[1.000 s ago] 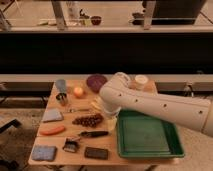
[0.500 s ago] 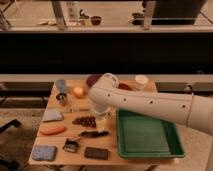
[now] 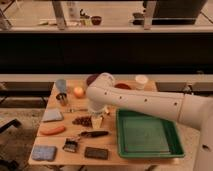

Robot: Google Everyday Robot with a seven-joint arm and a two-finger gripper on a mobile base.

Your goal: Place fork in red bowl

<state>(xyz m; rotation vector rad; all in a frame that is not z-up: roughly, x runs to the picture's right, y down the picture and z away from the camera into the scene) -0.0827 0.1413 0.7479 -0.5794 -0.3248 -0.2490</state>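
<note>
**Robot Arm Reaching Across Crowded Table as Fork Is Lying Untouched**

A white robot arm is stretching in from the right across a wooden table, its wrist bending downward near the table's middle. The gripper is hanging well above the tabletop, its jaws spread wide and holding nothing. The fork, a thin silvery sliver, is lying flat on the wood just to the left of the gripper and apart from it. It is sitting between a small metal cup farther back and a dark cluster of food nearer the front. The red bowl is sitting at the table's far edge, mostly hidden behind the arm. A white cup is standing to the right of it and a purple bowl to the left. A green tray is taking up the table's right side. A black-handled utensil and a black brush are lying toward the front edge, below the gripper.
</note>
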